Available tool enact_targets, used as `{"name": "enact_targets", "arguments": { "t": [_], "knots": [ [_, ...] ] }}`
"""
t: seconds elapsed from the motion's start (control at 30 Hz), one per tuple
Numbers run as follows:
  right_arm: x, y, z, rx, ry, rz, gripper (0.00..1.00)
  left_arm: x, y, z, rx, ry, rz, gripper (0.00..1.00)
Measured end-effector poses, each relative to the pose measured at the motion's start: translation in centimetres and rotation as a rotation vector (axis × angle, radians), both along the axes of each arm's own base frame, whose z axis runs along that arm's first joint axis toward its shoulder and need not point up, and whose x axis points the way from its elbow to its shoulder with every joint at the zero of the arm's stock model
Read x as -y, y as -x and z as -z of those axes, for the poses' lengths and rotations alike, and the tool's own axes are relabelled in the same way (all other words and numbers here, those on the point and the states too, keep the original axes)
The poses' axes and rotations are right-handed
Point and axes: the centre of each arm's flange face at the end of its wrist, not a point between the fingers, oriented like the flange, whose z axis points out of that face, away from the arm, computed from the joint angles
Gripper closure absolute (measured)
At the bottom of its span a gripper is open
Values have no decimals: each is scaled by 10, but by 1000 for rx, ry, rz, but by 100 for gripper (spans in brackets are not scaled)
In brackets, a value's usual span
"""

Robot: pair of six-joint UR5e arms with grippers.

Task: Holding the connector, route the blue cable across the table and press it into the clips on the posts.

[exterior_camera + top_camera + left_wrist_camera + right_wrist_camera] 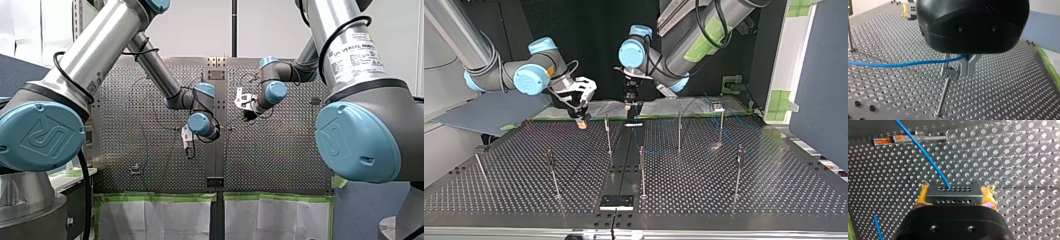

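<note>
The perforated table (749,195) carries thin upright posts (679,131) scattered across it. The left arm (100,55) and the right arm (350,55) both reach in over the table's edge nearest their bases.

The left gripper (968,73), black with metal fingers, hangs low by the middle of that edge. It is just beside a post (944,97) that bears a small metal clip (950,72). Its jaws are drawn together at the tips, closed around the blue cable (898,64), which passes between them just under the gripper's body. From there the cable runs away to one side, raised off the surface, past a second post (850,32).

The right gripper (955,198) hovers above the table along the same edge, apart from the left one. It is between the edge's middle and the corner at the top view's left. Its yellow pads (923,196) are clamped on the two ends of the connector (953,191), a dark block with two rows of small holes. The blue cable leaves a hole in the upper row and slants away over the surface, passing a post with an orange-marked clip (893,140). Another short stretch of blue cable shows beside this gripper, near the table's edge.
</note>
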Motion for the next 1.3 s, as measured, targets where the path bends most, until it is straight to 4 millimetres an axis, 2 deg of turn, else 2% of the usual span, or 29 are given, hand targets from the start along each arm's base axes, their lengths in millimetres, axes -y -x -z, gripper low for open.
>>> {"name": "enact_targets", "arguments": {
  "t": [0.37, 0.67, 0.87, 1.3],
  "knots": [
    [8, 3, 36, -20, -49, 11, 100, 14, -16, -15, 29, 55, 38, 100],
    [17, 9, 40, -13, -44, 28, 100, 27, -33, 4, 8, 54, 51, 100],
    [23, 12, 49, -7, -43, 39, 100, 28, -44, 20, -6, 52, 53, 100],
    [37, 19, 51, 30, -20, 52, 100, 18, -74, 10, 18, 72, 46, 100]
  ]
}}
